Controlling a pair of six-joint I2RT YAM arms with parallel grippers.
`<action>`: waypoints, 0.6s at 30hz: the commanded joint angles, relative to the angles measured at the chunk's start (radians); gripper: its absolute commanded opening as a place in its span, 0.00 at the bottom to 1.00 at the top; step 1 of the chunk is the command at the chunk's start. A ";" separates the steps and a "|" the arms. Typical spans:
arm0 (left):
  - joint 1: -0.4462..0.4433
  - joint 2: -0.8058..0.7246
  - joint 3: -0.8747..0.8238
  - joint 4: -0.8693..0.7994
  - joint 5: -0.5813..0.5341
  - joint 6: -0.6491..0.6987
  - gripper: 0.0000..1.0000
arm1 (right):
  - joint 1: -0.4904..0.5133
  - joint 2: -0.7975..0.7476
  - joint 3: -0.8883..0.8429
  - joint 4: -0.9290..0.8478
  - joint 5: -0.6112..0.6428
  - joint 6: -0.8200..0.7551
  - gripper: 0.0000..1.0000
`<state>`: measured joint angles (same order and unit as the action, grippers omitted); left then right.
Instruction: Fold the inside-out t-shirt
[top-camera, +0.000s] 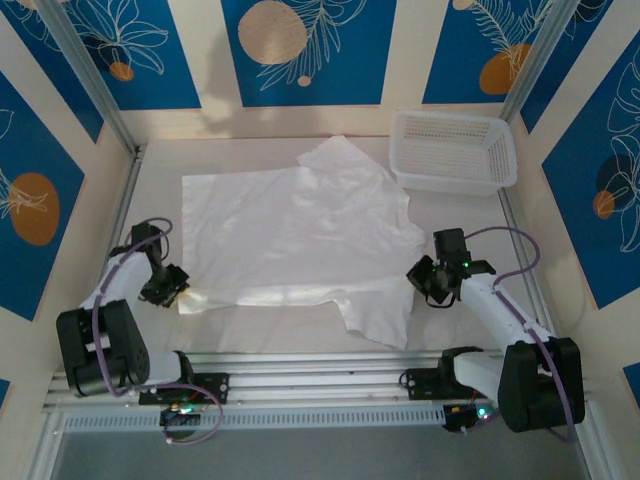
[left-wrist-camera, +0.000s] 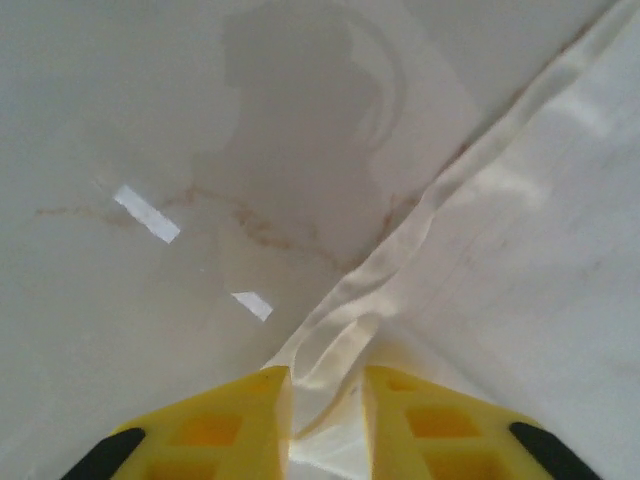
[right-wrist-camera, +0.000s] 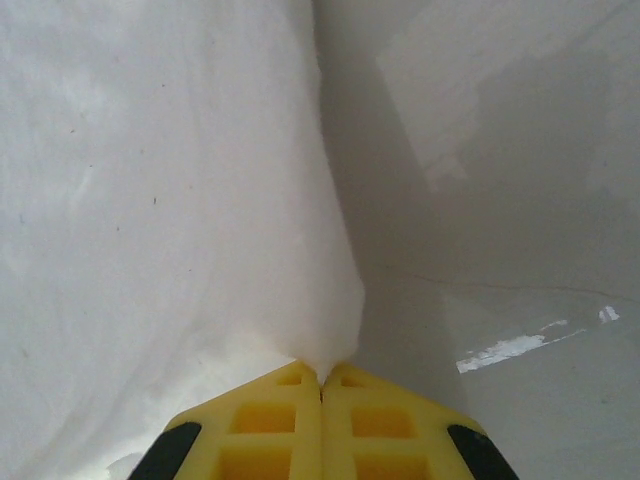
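The inside-out t-shirt (top-camera: 300, 225) lies spread flat across the middle of the table, white and creased, with one flap reaching toward the near edge. My left gripper (top-camera: 172, 290) is at its near-left corner. In the left wrist view, the yellow fingers (left-wrist-camera: 240, 420) stand apart with the hem corner of the t-shirt (left-wrist-camera: 520, 260) lying loose in the gap of the left gripper (left-wrist-camera: 327, 385). My right gripper (top-camera: 420, 278) is at the shirt's right edge. There the right gripper (right-wrist-camera: 321, 372) is shut, pinching a raised peak of the t-shirt (right-wrist-camera: 170, 200).
A white mesh basket (top-camera: 455, 150) stands at the back right corner, just beyond the shirt. Metal rails (top-camera: 300, 365) run along the near edge and patterned walls close in the sides. Strips of white tape (left-wrist-camera: 147, 213) mark the bare table left of the shirt.
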<state>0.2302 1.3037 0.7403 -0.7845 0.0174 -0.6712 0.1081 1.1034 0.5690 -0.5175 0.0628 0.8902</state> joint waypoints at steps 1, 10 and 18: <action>0.011 -0.067 -0.016 -0.043 -0.006 -0.043 0.33 | 0.009 0.001 0.009 -0.011 -0.027 -0.005 0.00; 0.011 -0.059 -0.058 0.034 0.040 -0.093 0.39 | 0.013 0.019 0.035 -0.016 -0.039 -0.036 0.00; 0.011 -0.017 -0.046 0.091 0.034 -0.100 0.35 | 0.013 0.015 0.036 -0.017 -0.058 -0.043 0.00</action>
<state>0.2302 1.2781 0.6888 -0.7174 0.0349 -0.7555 0.1162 1.1187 0.5835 -0.5171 0.0368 0.8627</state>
